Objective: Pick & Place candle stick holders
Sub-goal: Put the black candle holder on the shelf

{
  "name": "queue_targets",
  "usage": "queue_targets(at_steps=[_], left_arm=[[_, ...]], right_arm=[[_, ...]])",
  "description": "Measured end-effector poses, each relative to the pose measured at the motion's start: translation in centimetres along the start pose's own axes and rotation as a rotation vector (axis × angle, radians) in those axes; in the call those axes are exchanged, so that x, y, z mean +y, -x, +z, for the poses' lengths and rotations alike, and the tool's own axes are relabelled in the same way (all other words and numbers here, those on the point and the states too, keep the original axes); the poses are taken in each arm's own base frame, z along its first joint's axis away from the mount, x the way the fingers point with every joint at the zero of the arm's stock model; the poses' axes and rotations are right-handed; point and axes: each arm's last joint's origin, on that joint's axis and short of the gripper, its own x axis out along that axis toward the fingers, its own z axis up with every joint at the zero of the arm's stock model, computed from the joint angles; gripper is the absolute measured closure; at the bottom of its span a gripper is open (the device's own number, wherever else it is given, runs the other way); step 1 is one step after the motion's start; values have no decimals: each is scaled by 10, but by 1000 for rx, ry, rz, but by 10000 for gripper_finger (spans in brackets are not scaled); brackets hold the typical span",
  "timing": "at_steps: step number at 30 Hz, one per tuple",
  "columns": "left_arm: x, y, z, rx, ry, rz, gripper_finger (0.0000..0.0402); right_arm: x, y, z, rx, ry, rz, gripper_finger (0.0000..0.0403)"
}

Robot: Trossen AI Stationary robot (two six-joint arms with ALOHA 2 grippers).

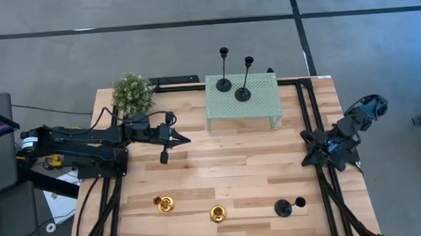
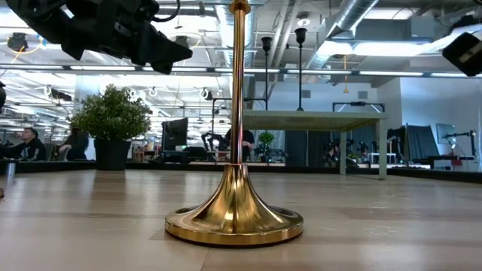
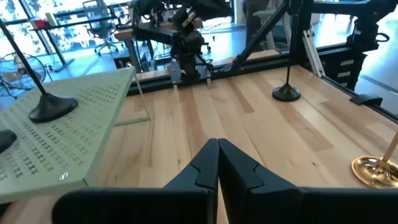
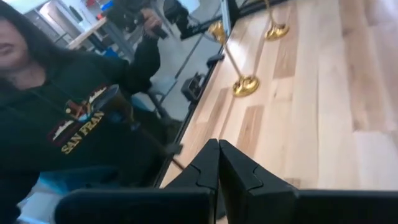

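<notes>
Left gripper (image 1: 184,140) fingers pressed together, holding nothing, above the table (image 1: 221,168) left of the mesh stand (image 1: 243,101). Right gripper (image 4: 218,163) also closed and empty, at the right edge. Two black holders (image 1: 224,83) on the stand, third black one (image 1: 283,207) and two gold ones (image 1: 164,203) along the front edge
</notes>
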Motion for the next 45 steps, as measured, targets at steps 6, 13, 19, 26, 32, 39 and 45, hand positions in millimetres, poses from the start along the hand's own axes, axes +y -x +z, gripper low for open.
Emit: queue_targets(at_steps=[6, 13, 19, 26, 32, 39, 45], left_arm=[[0, 0, 1, -7, 2, 2, 394], [0, 0, 1, -14, 1, 3, 394], [0, 0, 2, -21, 25, -8, 394], [0, 0, 3, -28, 23, -7, 394], [0, 0, 3, -35, 21, -6, 394], [0, 0, 3, -35, 21, -6, 394], [0, 0, 3, -35, 21, -6, 394]], right_arm=[[2, -15, -2, 128, -8, -30, 403], [11, -38, -11, 359, -11, -11, 403], [22, -50, -14, 381, 122, 22, 403], [27, -61, -21, 460, 70, -14, 403], [28, -69, -20, 426, 85, -58, 386], [34, -81, -18, 399, 142, -23, 295], [37, -93, -19, 390, 144, -25, 218]])
